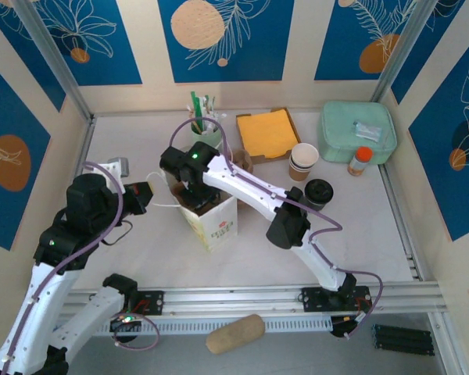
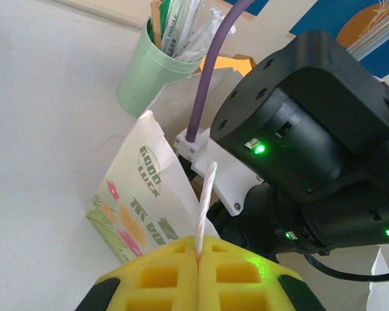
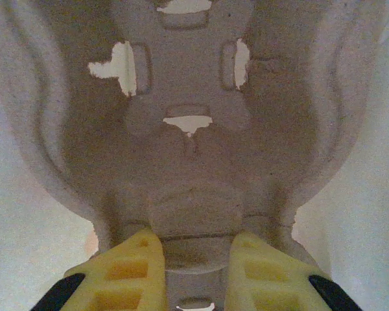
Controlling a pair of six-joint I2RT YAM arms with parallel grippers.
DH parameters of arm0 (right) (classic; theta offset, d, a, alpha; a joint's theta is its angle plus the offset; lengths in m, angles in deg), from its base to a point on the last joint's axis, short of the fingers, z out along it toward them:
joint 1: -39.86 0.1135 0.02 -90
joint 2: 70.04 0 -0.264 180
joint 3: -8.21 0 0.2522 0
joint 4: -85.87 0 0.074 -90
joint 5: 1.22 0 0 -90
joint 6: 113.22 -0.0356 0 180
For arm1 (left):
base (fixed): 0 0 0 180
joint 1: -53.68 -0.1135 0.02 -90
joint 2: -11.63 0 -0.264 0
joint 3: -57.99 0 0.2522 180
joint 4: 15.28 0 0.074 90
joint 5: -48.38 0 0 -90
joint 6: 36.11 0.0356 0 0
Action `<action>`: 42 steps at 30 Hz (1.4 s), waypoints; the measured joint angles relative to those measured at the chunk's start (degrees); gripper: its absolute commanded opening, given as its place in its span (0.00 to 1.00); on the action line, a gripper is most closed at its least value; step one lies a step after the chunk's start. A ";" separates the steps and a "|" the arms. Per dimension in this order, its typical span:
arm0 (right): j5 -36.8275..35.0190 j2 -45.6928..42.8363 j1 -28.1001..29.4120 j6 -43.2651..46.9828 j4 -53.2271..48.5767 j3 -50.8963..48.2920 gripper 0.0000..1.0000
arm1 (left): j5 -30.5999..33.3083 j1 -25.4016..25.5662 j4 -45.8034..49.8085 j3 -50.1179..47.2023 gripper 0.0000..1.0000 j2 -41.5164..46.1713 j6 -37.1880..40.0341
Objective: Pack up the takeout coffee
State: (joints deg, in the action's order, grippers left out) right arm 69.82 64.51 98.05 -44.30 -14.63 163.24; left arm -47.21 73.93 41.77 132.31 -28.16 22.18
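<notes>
While paper bag [image 1: 217, 225] stands mid-table with pulp carrier [image 3: 194, 162] inside | left gripper [image 2: 198, 258] closed tight on bag handle [image 2: 205, 194] | right gripper [image 3: 194, 240] slightly parted, clamping pulp carrier | takeout coffee [image 1: 319, 192] upright, right of paper bag

Black bases of both arms are bolted on the aluminium rail [image 1: 250, 299].

Toward the rail's left end, the left arm [image 1: 39, 293]: white links, black joint housings, lavender cable [image 1: 119, 205], green LED [image 1: 53, 242].

Toward the rail's right end, the right arm [image 1: 246, 186]: same build, green light on the black wrist, white screwed cable bracket [image 2: 211, 172].

On both the left gripper [image 2: 199, 254] and the right gripper [image 3: 194, 243]: yellow fingers [image 3: 133, 272], square recesses, black outer pads [image 3: 65, 291].
</notes>
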 measured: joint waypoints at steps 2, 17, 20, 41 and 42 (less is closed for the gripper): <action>0.39 0.00 -0.15 -0.02 0.66 -1.38 0.20 | -0.04 0.00 0.00 0.00 0.00 0.00 -0.02; 3.04 0.07 -0.85 -0.87 6.88 -11.69 0.20 | -0.52 0.00 0.02 0.00 0.00 0.74 -1.05; 3.56 0.07 -0.90 -1.36 8.85 -13.94 0.20 | -0.61 0.00 0.02 0.00 0.00 0.74 -1.05; 6.62 -0.98 -1.22 -2.80 16.48 -22.08 0.40 | -1.49 0.00 -0.02 0.00 0.00 0.74 -1.33; 6.88 -0.96 -1.22 -2.86 16.31 -21.75 0.42 | -1.49 0.00 -0.02 0.00 0.00 0.74 -1.38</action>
State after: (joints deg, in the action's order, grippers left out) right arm 76.71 63.54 96.83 -47.17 1.67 141.49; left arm -48.70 73.93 41.75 132.31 -27.42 20.81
